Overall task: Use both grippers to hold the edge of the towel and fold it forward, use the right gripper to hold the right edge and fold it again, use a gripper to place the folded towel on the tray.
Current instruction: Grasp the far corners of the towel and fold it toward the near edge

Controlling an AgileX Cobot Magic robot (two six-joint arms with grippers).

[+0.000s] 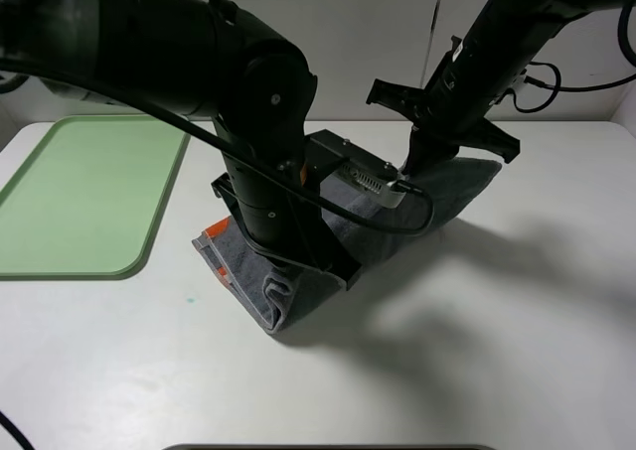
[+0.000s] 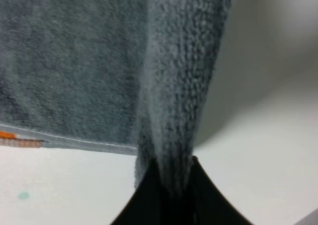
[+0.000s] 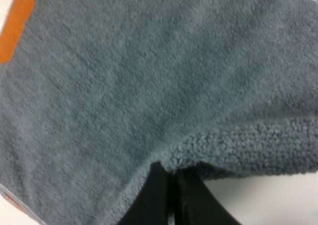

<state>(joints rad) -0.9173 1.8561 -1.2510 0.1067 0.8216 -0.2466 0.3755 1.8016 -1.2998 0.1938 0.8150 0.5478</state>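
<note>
Mostly dark grey towel [image 1: 452, 197], orange-striped end

Robot lab, white table [image 1: 497, 371], plain white wall [image 1: 378, 33]

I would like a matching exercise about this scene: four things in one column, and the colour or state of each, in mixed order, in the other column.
Things:
1 tray
2 towel
3 left gripper
4 table

Colour or state:
a white
b black, shut on a fold of cloth
c light green
d dark grey with an orange stripe

Pairs: 1-c, 2-d, 3-b, 4-a
</note>
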